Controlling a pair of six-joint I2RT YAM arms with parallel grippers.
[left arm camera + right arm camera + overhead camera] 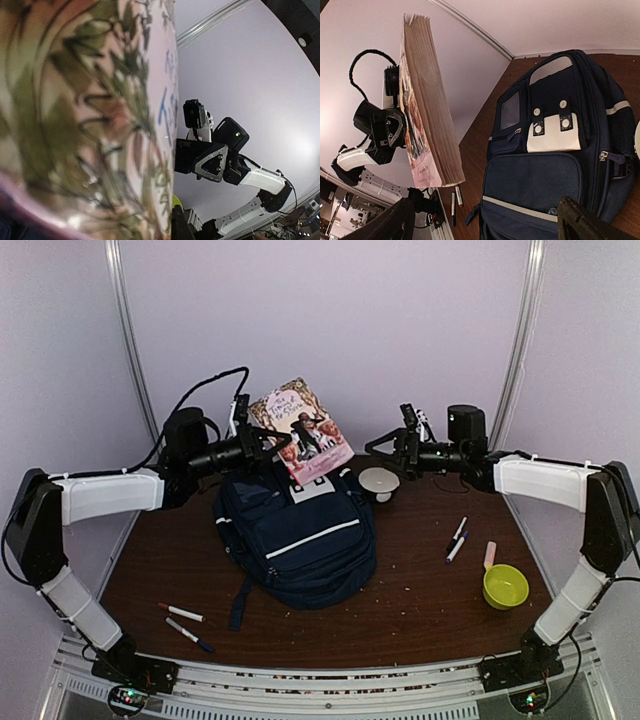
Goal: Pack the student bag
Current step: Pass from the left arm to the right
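Though flat, student bag (300, 550) top rearward.

Book (300, 430) above student bag (300, 535) — flanks open.

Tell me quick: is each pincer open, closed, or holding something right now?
Left pincer: closed on the book, which it holds above the student bag.
Right pincer: open, holding nothing.
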